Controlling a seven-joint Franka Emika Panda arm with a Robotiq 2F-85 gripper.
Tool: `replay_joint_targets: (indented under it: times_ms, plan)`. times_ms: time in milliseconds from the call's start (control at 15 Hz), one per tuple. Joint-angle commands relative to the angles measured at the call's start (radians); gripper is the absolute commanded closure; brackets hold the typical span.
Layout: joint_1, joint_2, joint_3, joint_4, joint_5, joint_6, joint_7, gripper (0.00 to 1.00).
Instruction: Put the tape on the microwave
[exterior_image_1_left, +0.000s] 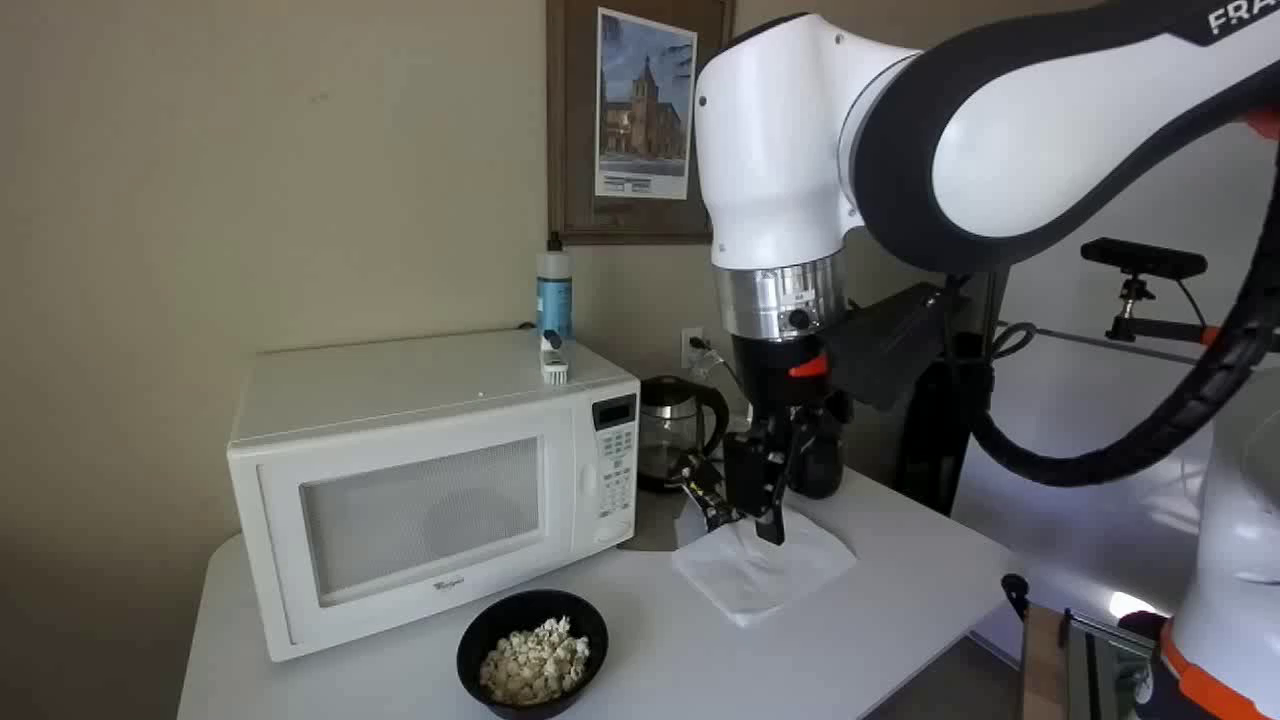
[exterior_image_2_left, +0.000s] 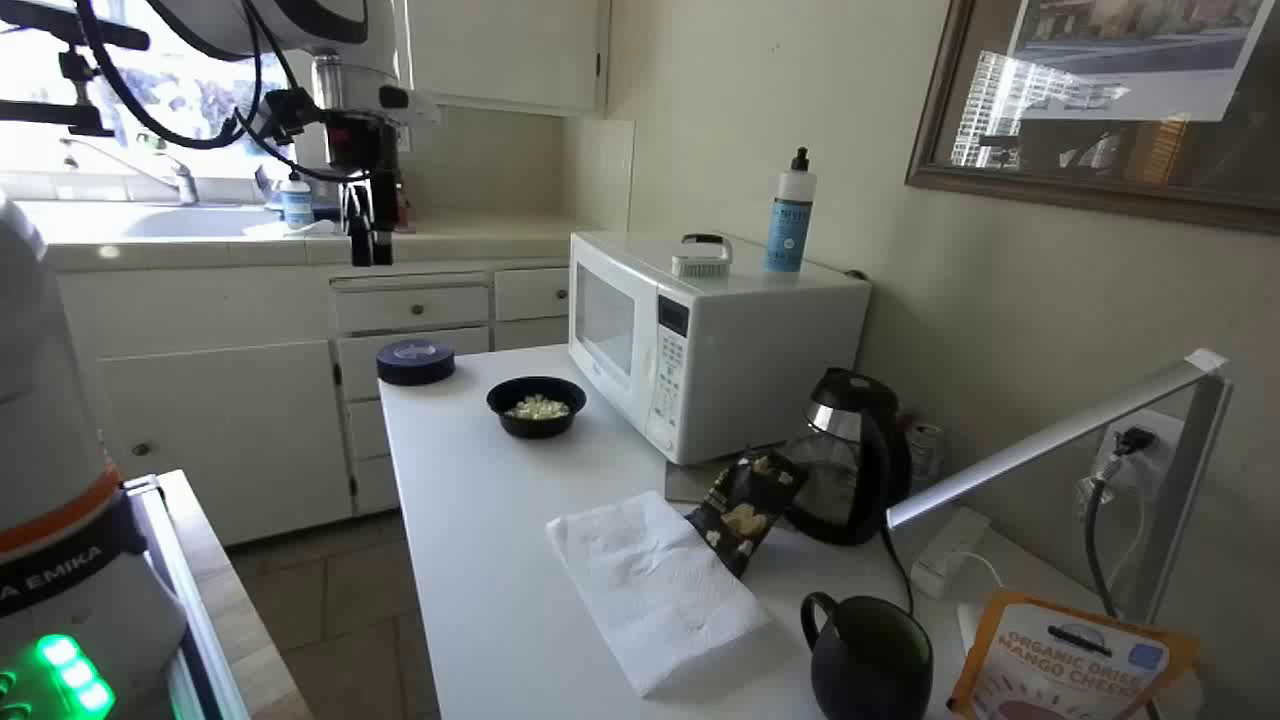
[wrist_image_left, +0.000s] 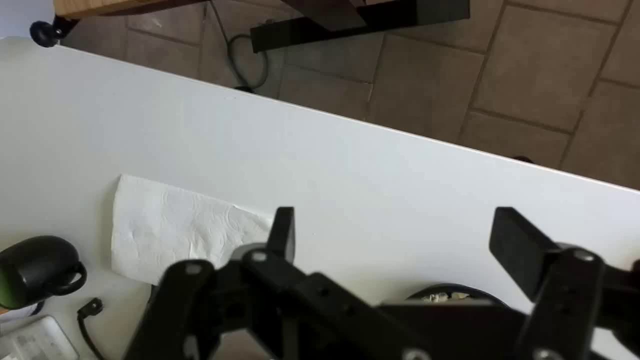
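Note:
The tape (exterior_image_2_left: 415, 363), a flat black roll with a bluish sheen, lies at the far corner of the white table in an exterior view. It does not show in the wrist view. The white microwave (exterior_image_1_left: 430, 510) stands on the table against the wall; it also shows in an exterior view (exterior_image_2_left: 740, 370). My gripper (wrist_image_left: 392, 225) is open and empty in the wrist view, with its fingers wide apart above the table. It also shows in both exterior views (exterior_image_1_left: 765, 525) (exterior_image_2_left: 371, 252), pointing down, raised above the table and apart from the tape.
A bowl of popcorn (exterior_image_2_left: 537, 408) stands between tape and microwave. A soap bottle (exterior_image_2_left: 791, 215) and a brush (exterior_image_2_left: 702, 258) stand on the microwave top. A paper towel (exterior_image_2_left: 655, 590), popcorn bag (exterior_image_2_left: 748, 508), kettle (exterior_image_2_left: 848, 460) and mug (exterior_image_2_left: 870, 655) are on the table.

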Motion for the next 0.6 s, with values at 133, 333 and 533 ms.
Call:
replay_joint_targets:
  times_ms: [133, 333, 533]
  plan:
    - [0.035, 0.007, -0.033, 0.002, -0.015, -0.003, 0.013, 0.00]
    - [0.035, 0.007, -0.033, 0.002, -0.015, -0.003, 0.013, 0.00]
    - [0.040, 0.028, -0.030, 0.014, -0.005, 0.006, 0.015, 0.00]
